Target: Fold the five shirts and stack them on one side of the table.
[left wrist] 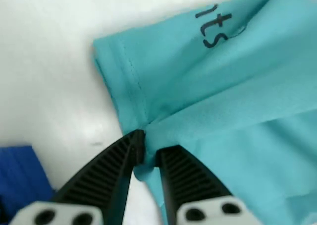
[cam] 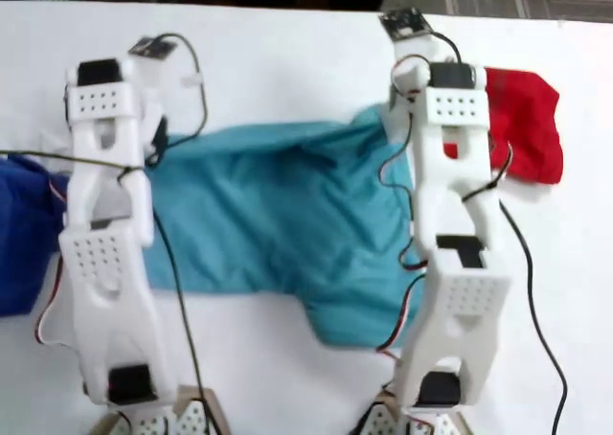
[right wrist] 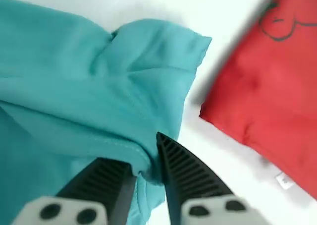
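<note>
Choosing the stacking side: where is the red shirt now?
In the high view, the red shirt lies at the table's far right, just beside the teal shirt.

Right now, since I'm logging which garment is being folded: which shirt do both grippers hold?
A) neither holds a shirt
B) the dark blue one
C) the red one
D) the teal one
D: the left gripper and the right gripper each pinch a fold of the teal shirt between their fingers.
</note>
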Robot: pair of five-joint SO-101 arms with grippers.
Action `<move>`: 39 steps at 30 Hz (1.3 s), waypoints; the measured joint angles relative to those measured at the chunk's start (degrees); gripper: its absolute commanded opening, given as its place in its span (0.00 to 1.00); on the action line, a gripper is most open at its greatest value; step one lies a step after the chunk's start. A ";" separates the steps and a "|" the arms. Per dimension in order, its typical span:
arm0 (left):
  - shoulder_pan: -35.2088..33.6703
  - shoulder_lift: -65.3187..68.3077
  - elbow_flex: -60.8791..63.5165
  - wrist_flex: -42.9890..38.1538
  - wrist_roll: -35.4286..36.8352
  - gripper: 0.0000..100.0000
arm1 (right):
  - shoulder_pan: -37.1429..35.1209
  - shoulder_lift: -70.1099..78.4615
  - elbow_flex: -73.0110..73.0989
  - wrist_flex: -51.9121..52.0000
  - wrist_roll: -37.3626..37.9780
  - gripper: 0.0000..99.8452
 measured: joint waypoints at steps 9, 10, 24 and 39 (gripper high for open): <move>-1.41 -9.67 1.23 1.49 -1.85 0.03 | 0.00 -12.13 0.00 10.20 0.00 0.02; -1.76 -11.08 2.73 1.49 -3.16 0.03 | -0.09 -13.45 0.00 11.78 0.00 0.02; -2.64 -32.70 37.45 -0.79 -8.18 0.03 | -5.19 -39.65 34.02 7.30 0.00 0.02; -3.69 -49.23 69.80 -9.67 -14.95 0.03 | -4.22 -73.76 78.33 -1.76 3.87 0.02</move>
